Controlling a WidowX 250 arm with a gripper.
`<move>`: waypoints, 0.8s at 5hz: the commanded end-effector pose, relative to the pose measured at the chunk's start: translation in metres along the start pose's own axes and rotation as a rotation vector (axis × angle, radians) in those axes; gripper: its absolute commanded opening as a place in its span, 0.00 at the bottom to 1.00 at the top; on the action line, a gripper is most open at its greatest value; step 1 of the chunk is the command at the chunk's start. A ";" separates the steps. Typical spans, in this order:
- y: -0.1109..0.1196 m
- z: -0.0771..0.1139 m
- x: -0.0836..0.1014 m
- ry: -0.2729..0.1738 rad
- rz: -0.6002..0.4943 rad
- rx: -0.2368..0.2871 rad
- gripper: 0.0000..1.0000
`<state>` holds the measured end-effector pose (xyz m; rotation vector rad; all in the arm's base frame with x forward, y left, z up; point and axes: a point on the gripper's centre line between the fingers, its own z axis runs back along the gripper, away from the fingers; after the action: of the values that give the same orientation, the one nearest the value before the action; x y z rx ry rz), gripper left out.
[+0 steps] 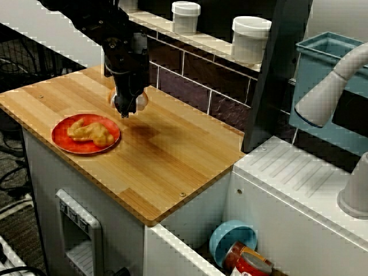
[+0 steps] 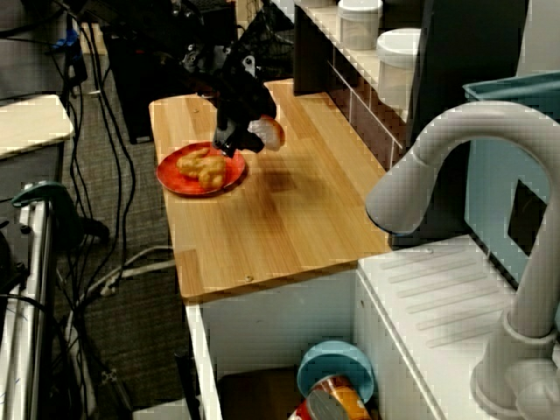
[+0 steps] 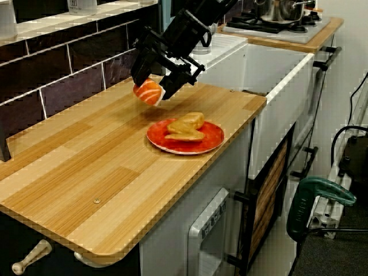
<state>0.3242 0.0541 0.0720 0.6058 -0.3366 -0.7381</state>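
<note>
**Desk:** What does the pincer have?

**Photographer:** The black pincer (image 3: 155, 82) is clamped on a piece of salmon sushi (image 3: 148, 93), orange with white stripes. One finger sits on either side of it. Seen from the bench's end, the piece hangs clear of the wooden bench (image 3: 86, 172).

**Desk:** Where is that against the red plate?

**Photographer:** It is just beside the red plate (image 3: 214, 137), on the wall side, and higher than the plate. The sushi does not touch the plate. In the view from above the sink, the pincer (image 1: 125, 108) points down at a slant just past the plate's back rim and hides most of the piece.

**Desk:** What is on the plate?

**Photographer:** Golden fried pieces (image 3: 187, 127) lie together in its middle. The plate itself sits flat near the bench's front edge.

**Desk:** And round about?

**Photographer:** Well behind the plate, a ledge (image 1: 210, 41) along the wall carries a white lidded jar (image 1: 186, 16) and a wider white jar (image 1: 250, 37). Far from the plate, past the bench's other end and lower down, a sink (image 1: 190, 221) holds a blue bowl (image 1: 232, 240) and a red tin (image 1: 250, 261). In the view past the tap, a pale tap (image 2: 455, 140) curves across the foreground, well apart from the plate.
</note>
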 end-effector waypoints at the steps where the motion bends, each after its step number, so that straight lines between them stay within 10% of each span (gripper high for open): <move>1: 0.001 -0.001 -0.001 -0.003 0.044 0.068 0.00; 4: -0.007 -0.011 0.004 0.012 0.046 0.086 0.00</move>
<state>0.3260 0.0473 0.0496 0.6748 -0.3461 -0.6890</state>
